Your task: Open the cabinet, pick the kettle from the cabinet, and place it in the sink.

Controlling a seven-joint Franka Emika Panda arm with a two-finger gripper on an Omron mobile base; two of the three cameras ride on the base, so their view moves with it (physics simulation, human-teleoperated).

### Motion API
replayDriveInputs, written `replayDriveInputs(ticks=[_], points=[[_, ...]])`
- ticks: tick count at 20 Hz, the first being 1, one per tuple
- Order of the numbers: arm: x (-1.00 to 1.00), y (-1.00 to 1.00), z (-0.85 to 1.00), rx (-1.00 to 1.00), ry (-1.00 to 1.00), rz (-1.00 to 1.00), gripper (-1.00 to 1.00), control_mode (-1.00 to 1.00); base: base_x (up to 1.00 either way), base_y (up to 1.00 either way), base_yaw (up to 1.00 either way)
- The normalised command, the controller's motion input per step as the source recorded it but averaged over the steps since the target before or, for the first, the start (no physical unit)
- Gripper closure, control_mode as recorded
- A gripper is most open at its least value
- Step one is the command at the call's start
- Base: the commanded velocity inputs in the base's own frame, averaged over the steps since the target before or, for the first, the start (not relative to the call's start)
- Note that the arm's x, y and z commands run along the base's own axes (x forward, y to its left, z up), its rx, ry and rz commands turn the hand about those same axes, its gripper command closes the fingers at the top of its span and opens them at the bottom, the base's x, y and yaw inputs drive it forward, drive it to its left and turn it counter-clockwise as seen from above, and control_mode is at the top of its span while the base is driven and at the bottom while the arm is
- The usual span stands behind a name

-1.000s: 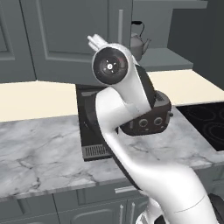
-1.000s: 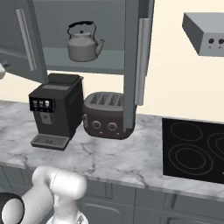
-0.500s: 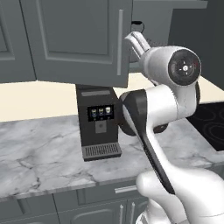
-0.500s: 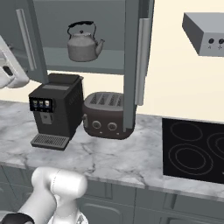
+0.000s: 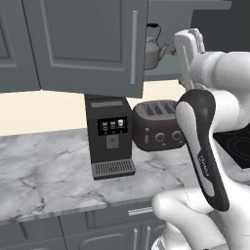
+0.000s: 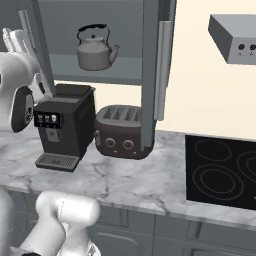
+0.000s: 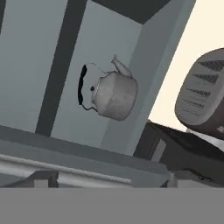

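Cabinet open, kettle on its shelf, pincer spread wide and holding nothing.

Left base view: small silver-grey metal kettle upper centre on the shelf of the tall dark grey cabinet; white pincer just right of it, apart.
Right base view: kettle upper left, above black coffee machine and dark brown toaster on the grey marble surface.
Hand view: kettle at centre, rolled sideways.
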Motion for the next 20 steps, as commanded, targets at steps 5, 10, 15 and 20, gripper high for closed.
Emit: replayDriveInputs(ticks=[5, 10, 15, 20], points=[[0.15, -0.34, 0.14, 0.34, 0.11, 0.12, -1.0, -1.0, 0.0, 0.0, 0.0], [0.3, -0.14, 0.03, 0.31, 0.06, 0.17, -1.0, -1.0, 0.0, 0.0, 0.0], [0.36, -0.04, 0.0, 0.27, 0.1, 0.21, -1.0, -1.0, 0.0, 0.0, 0.0], [0.38, 0.03, -0.03, 0.14, 0.08, 0.25, -1.0, -1.0, 0.0, 0.0, 0.0]])
